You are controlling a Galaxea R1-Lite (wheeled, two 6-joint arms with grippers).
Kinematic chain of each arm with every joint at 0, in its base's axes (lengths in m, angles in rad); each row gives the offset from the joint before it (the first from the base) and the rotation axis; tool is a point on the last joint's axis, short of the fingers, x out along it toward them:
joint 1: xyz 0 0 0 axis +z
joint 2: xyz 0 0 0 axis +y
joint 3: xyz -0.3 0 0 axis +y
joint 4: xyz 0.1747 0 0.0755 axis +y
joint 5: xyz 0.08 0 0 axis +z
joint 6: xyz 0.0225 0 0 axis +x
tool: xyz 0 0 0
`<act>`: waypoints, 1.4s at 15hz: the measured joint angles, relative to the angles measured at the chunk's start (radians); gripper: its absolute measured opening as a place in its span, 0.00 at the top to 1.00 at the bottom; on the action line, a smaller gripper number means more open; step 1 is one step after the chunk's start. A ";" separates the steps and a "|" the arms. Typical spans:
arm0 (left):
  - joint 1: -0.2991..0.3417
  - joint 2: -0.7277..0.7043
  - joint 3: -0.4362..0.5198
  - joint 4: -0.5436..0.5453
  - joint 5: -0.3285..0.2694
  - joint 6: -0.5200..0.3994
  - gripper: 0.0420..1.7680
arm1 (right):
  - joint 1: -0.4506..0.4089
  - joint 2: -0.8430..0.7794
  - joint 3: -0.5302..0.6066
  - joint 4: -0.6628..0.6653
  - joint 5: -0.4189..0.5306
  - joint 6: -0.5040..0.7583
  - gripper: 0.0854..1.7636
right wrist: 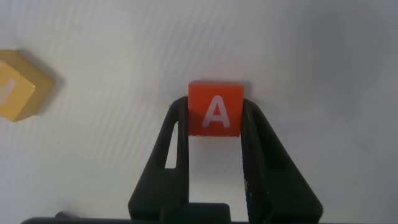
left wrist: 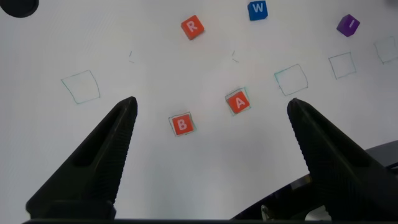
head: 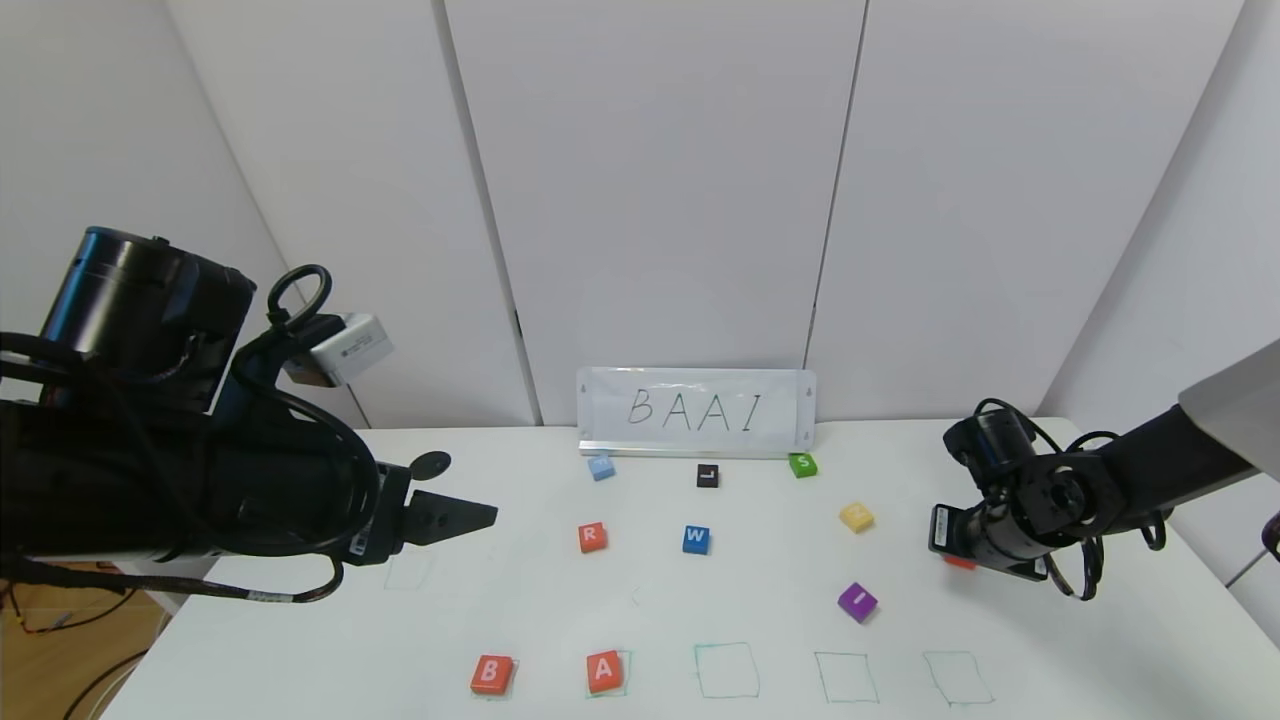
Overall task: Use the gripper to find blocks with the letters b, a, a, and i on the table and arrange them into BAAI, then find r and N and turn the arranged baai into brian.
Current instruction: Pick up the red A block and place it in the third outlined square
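The right gripper pinches a smooth orange-red A cube between its black fingers. The left gripper hangs wide open, empty, above the matte white table.

White tabletop with green drawn squares, B cube and A cube in front row, R cube, W cube, purple I cube, BAAI sign at back.
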 joint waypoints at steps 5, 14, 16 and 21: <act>-0.001 0.005 0.000 0.000 0.000 0.000 0.03 | 0.054 -0.084 0.013 0.035 -0.005 0.009 0.72; 0.000 0.006 0.001 0.000 0.000 0.000 0.03 | 0.351 -0.232 0.041 0.118 -0.118 0.117 0.72; 0.001 0.006 0.000 0.000 0.000 0.000 0.03 | 0.428 -0.244 0.051 0.118 -0.125 0.125 0.72; 0.009 0.004 0.001 -0.002 -0.002 0.001 0.03 | 0.588 -0.213 0.023 0.116 -0.125 0.141 0.72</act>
